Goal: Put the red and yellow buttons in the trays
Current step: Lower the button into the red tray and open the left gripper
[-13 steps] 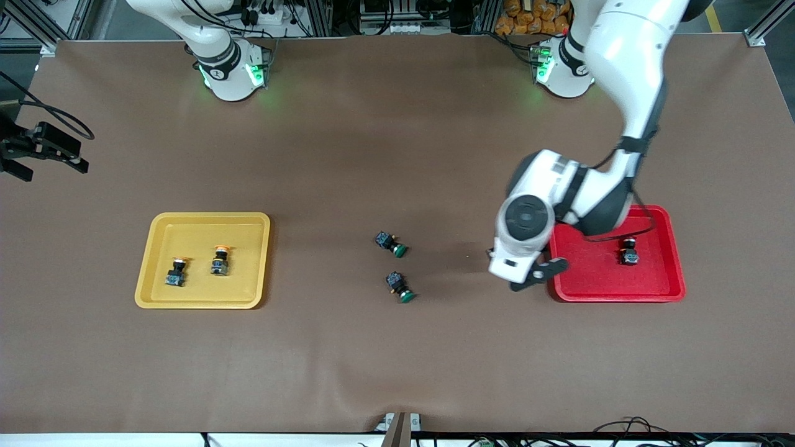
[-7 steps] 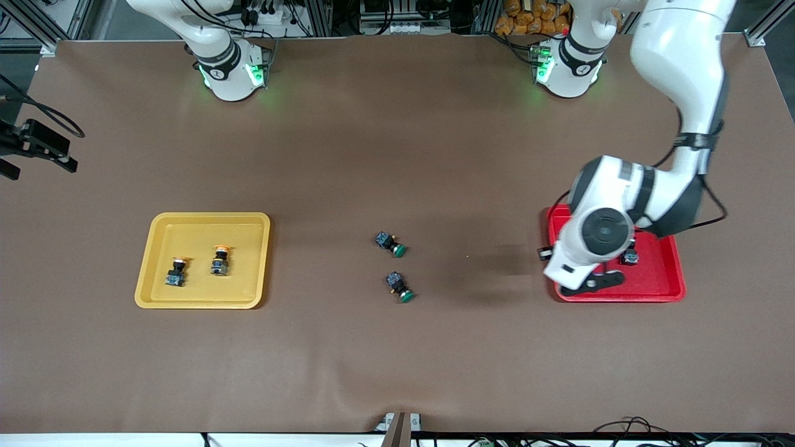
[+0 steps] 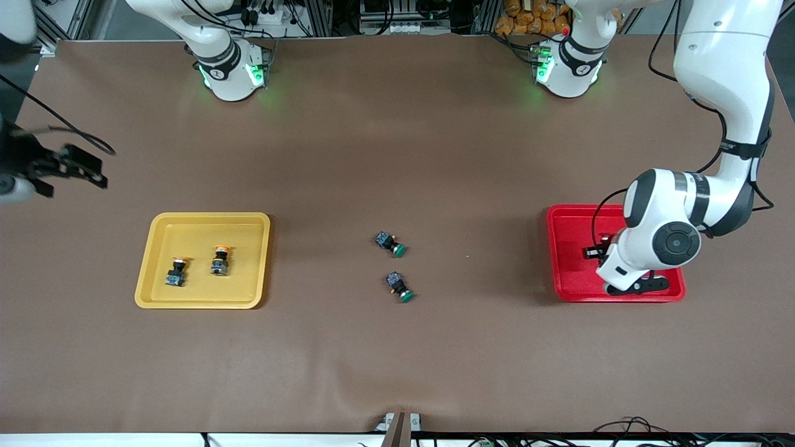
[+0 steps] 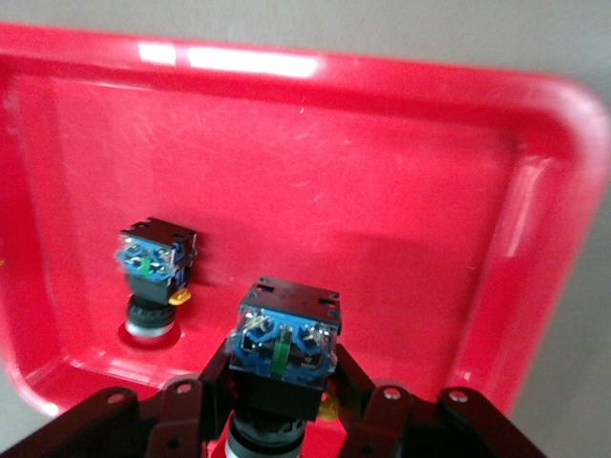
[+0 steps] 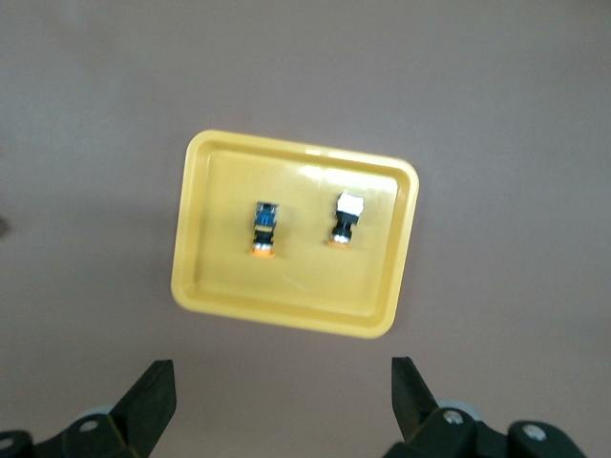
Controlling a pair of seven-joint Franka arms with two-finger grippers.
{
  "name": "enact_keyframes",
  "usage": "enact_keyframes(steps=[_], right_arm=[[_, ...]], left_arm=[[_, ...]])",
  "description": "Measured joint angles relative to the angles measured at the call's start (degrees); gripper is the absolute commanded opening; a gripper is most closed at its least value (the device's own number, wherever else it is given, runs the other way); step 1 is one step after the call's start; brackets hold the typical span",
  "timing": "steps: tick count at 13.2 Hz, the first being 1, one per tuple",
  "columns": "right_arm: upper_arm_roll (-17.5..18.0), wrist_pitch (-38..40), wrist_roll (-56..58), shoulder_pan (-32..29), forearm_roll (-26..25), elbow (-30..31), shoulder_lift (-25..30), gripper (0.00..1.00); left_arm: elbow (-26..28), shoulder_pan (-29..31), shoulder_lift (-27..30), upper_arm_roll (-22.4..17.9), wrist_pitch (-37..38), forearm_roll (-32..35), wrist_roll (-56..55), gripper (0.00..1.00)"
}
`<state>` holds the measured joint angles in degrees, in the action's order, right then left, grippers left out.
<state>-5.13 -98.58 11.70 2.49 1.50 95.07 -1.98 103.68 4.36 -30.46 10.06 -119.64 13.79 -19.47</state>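
Note:
My left gripper [image 4: 284, 367] is shut on a button [image 4: 286, 339] with a black-and-blue body. Its cap is hidden between the fingers. It hangs low over the red tray [image 3: 568, 248], where the left arm's wrist [image 3: 661, 242] covers it in the front view. Another button [image 4: 153, 272] lies on its side in that tray, beside the held one. The yellow tray [image 3: 186, 226] holds two yellow-capped buttons [image 3: 176, 273] [image 3: 220, 261]. My right gripper [image 3: 74, 166] hangs open and empty, high over the right arm's end of the table, and the yellow tray [image 5: 220, 286] shows in its wrist view.
Two green-capped buttons [image 3: 391, 243] [image 3: 399, 287] lie on their sides on the brown mat at mid-table, between the trays. Both arm bases [image 3: 230, 68] [image 3: 562, 65] stand along the edge farthest from the front camera.
The left arm has swung with its button from the mat beside the red tray to over that tray. The right gripper has shifted slightly at its end of the table.

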Motion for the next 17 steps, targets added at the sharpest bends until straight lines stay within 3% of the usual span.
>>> enact_keyframes(steps=[3, 4, 5, 6, 13, 17], right_arm=[[-0.6, -0.8, 0.0, -0.2, -0.2, 1.5, 0.5, 1.0], [-0.7, -0.9, 0.0, -0.2, -0.3, 1.5, 0.9, 1.0], [-0.9, -0.9, 0.1, -0.3, -0.3, 1.5, 1.3, 1.0], [-0.9, -0.9, 0.2, -0.4, -0.3, 1.5, 1.5, 1.0], [-1.0, -1.0, 3.2, -0.5, -0.4, 1.7, 1.7, 1.0], [-1.0, -1.0, 3.4, -0.5, -0.4, 1.7, 1.8, 1.0]], left_arm=[[3.9, 0.5, -1.3, 0.1, -6.5, 0.0, 0.0, 0.0], [4.2, 0.5, -1.7, 0.1, -7.2, 0.0, 0.0, 0.22], [4.3, 0.5, -1.8, 0.1, -7.5, 0.0, 0.0, 0.74], [4.3, 0.5, -1.9, 0.1, -7.5, 0.0, 0.0, 1.0], [2.3, 0.7, 1.0, 0.3, -7.1, 0.0, 0.0, 1.0], [-1.2, 0.7, 7.8, 2.3, 1.7, 0.0, 1.5, 1.0]])
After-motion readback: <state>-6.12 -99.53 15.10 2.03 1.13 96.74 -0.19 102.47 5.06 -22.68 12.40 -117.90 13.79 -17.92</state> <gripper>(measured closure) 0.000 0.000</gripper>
